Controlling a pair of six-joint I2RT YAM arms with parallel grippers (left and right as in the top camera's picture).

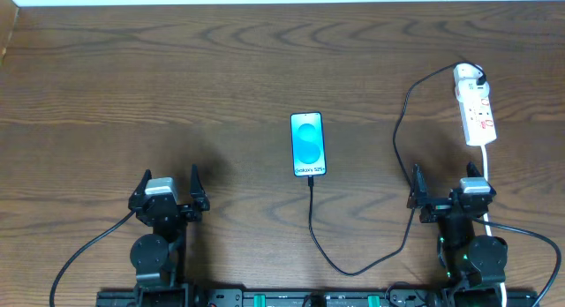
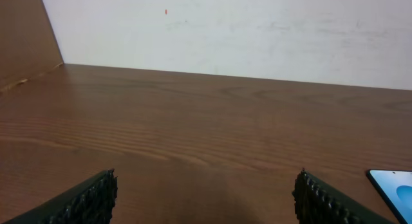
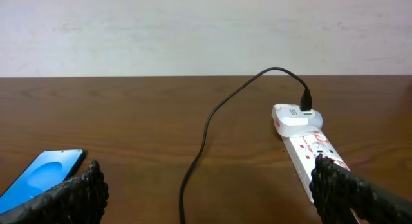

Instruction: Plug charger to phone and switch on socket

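Charger (image 1: pixel 311 205) meets phone's (image 1: pixel 307 144) near edge; left gripper (image 1: pixel 170 175) and right gripper (image 1: pixel 443 176) both spread apart, empty.

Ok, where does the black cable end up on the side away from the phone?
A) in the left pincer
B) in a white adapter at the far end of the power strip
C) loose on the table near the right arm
B: the black cable arcs up and over, and its plug sits in the white adapter on the far end of the power strip.
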